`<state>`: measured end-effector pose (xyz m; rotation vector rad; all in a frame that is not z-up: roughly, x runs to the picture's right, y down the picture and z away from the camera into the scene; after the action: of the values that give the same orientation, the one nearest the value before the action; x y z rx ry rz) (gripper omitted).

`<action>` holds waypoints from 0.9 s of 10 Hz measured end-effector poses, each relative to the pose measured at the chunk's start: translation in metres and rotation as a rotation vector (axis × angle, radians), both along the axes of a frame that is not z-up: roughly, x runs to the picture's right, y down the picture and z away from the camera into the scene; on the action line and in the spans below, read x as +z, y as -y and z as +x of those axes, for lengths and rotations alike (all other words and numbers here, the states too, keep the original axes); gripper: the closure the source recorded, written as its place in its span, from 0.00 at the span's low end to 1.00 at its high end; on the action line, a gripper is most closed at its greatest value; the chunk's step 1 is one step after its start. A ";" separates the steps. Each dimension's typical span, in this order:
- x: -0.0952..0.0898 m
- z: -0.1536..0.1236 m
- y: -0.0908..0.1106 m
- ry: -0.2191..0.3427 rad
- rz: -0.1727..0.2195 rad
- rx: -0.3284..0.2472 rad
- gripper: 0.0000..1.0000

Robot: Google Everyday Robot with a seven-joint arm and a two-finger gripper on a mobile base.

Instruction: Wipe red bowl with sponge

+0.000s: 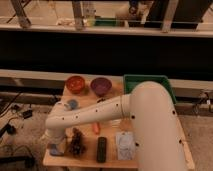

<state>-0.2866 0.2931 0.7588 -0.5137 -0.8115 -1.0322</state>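
1. The red bowl [76, 84] sits at the back of the wooden surface [112, 161]. It is well apart from the tool, far behind it and a bit to the right in the camera view. It stands upright, and I cannot see anything inside it.
2. The sponge [53, 150] is a small blue-grey block. It lies at the front left corner of the surface, right under the tool.
3. The tool [55, 144] is at the end of the white arm [95, 114]. It points down at that front left corner, right at the sponge. It looks like it is touching the sponge, but I cannot be sure. I cannot tell if the tool is apart, together or clamped on the sponge.
4. A dark brown lumpy thing [76, 142] lies just beside the tool, on its right.
5. A black remote [101, 149] lies further right of the tool, past the brown thing.
6. A pale cloth [125, 145] lies further right again, past the remote.
7. A small orange thing [96, 128] lies to the right of the tool and a bit behind it, partly under the arm.
8. A round light-blue cup [71, 104] stands behind the tool, between it and the red bowl.
9. A purple bowl [101, 86] sits just beside the red bowl, on the right.
10. A green bin [149, 81] stands at the back right, the furthest thing from the tool.
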 end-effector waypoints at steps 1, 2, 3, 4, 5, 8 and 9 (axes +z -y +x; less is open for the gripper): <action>0.001 -0.001 0.000 -0.001 -0.001 0.000 0.43; 0.003 -0.002 0.001 -0.003 0.000 0.002 0.55; 0.005 -0.001 0.004 -0.003 0.008 0.003 0.64; 0.005 -0.001 0.005 -0.002 0.009 0.004 0.74; 0.004 -0.001 0.007 -0.001 0.010 0.007 0.85; 0.002 0.010 0.021 -0.014 0.000 0.046 0.91; -0.003 0.017 0.027 -0.015 -0.008 0.065 0.91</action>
<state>-0.2695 0.2660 0.7555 -0.4987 -0.8140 -0.9643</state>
